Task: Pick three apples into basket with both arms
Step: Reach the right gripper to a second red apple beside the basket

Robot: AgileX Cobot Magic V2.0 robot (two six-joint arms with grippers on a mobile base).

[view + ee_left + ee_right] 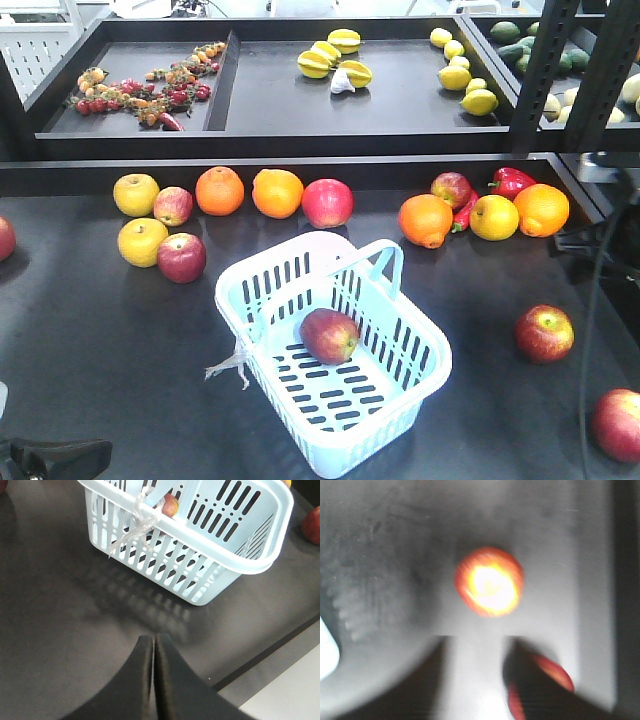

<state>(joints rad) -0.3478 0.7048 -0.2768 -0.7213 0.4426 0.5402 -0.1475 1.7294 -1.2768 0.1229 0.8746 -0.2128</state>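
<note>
The pale blue basket stands mid-table with one red apple lying in it. The left wrist view shows that basket from outside, the apple peeking past its rim. My left gripper is shut and empty, hovering over bare table short of the basket. Two more apples lie to the basket's right and at the right edge. In the blurred right wrist view my right gripper is open above the table, an apple just ahead of it and another apple partly behind its right finger.
Along the back of the table lie other apples, yellow apples, oranges and red peppers. Behind that sit raised black trays with lemons and small fruit. Black posts and cables stand at the right.
</note>
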